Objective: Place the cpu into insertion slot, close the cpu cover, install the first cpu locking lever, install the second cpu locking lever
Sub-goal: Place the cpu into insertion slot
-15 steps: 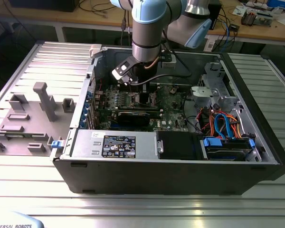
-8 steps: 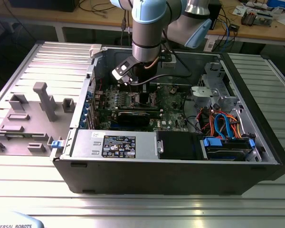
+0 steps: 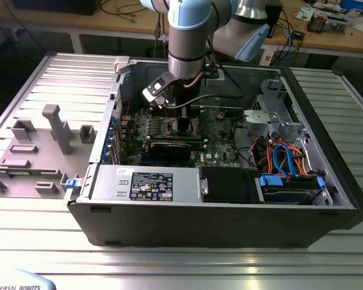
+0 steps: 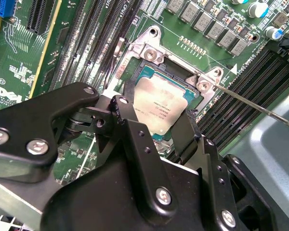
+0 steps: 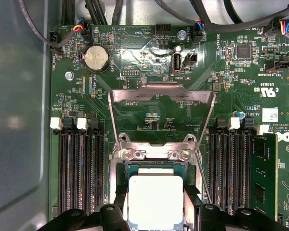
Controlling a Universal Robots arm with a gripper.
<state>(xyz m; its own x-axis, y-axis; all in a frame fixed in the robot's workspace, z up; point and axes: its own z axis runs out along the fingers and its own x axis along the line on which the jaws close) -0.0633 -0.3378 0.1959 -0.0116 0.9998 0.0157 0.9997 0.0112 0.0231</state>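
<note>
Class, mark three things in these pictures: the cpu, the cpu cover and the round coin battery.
cpu (image 5: pixel 155 202): first wrist view, middle of its silver-grey top.
cpu cover (image 5: pixel 161 88): first wrist view, frame bar opposite its hinge.
coin battery (image 5: pixel 96 58): first wrist view, centre of its face.

Silver-topped square cpu (image 5: pixel 155 202) lying in slot (image 5: pixel 154 153), apparently flat, shiny frame-shaped cover (image 5: pixel 161 88) swung open, raised from slot's far hinge edge
</note>
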